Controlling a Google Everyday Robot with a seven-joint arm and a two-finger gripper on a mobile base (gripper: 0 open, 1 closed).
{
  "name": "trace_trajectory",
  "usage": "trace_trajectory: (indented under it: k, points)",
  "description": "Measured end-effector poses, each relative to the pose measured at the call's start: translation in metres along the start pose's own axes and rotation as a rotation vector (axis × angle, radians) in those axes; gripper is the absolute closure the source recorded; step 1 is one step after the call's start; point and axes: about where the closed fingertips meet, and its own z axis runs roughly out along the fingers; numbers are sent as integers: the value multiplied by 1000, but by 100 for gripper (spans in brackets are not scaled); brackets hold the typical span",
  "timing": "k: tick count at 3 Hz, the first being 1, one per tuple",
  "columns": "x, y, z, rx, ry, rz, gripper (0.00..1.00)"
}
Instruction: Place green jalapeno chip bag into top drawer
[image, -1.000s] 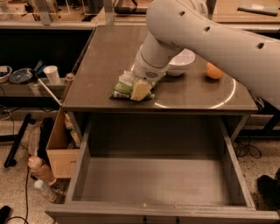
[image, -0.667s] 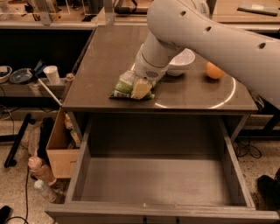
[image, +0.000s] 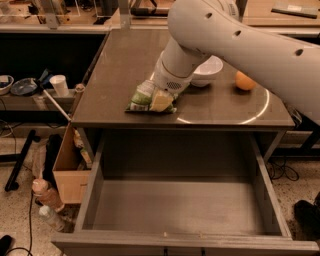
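Observation:
The green jalapeno chip bag (image: 143, 99) lies on the brown tabletop (image: 120, 65) near its front edge, green with a pale panel. My gripper (image: 161, 98) is down on the bag's right part, at the end of the large white arm that comes in from the upper right. A tan finger shows below the wrist. The top drawer (image: 180, 207) is pulled open below the table's front edge, with a bare grey bottom.
A white bowl (image: 209, 70) sits behind the arm and an orange (image: 245, 81) lies at the table's right. A brown cardboard box (image: 70, 165) and bottles (image: 45, 195) stand on the floor to the left of the drawer.

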Motion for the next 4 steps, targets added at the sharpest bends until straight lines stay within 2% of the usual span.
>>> trace_trajectory:
  k: [1, 2, 3, 4]
  points:
    - [-2, 0, -5, -10, -35, -2, 100]
    - [-1, 3, -41, -18, -114, -19, 100]
    - [1, 10, -65, -24, -152, -37, 100]
    - [3, 34, -88, -18, -185, -39, 100]
